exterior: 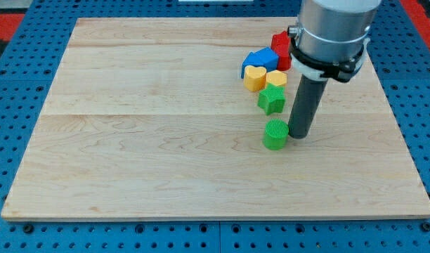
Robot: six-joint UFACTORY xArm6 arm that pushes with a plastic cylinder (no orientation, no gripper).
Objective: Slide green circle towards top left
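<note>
**Green circle waits at my tip, ready for a push**

I have no claw to spread or press together, only a rod. My tip point(300, 135) stands just beside the green circle point(275, 134), on its right in the view, maybe touching. The circle lies right of the middle of the wooden board point(145, 140), below the green star point(271, 100). It looks light, stiff and easy to slide. I judge it best to push low on its lower right side, through its centre, or it will slip aside.

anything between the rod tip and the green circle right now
Nothing: in the camera view my tip sits right against the green circle, on its right edge in the view, with no other block between them.
</note>
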